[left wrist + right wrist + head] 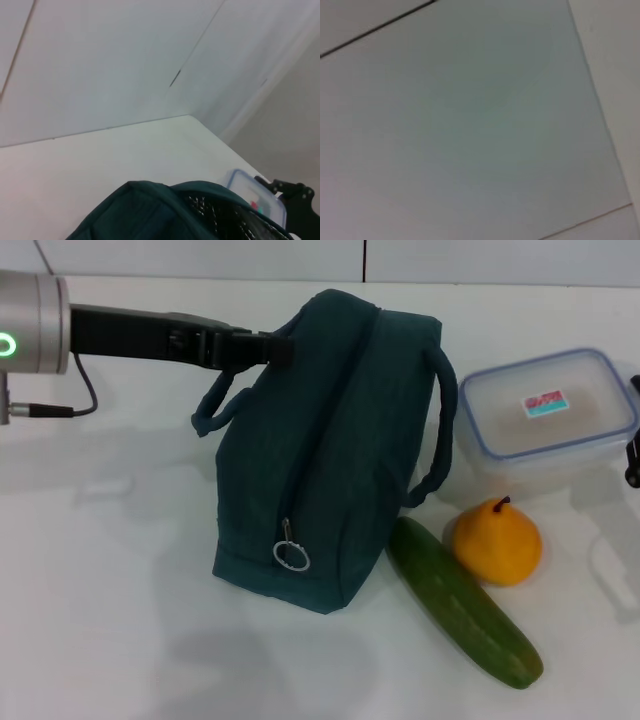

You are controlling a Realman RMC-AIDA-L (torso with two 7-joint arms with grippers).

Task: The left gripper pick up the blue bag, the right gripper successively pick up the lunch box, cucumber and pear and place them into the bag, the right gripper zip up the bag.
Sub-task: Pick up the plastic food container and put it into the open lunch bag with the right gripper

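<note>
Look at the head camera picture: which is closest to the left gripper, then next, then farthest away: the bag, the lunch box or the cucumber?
From the left gripper:
1. Blue bag, touching it at the top.
2. Lunch box, beyond the bag toward the right.
3. Cucumber, lower right, by the pear.

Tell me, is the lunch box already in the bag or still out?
Out. The lunch box is in the right gripper, above the table beside the bag, lid on.

Left arm (35,322) is a fat silver cylinder w/ a glowing green ring light, then a slimmer black section running out to the left hand (270,348), also black. Thin black cable loops under the silver bit. Right hand (633,455): just a black edge showing.
</note>
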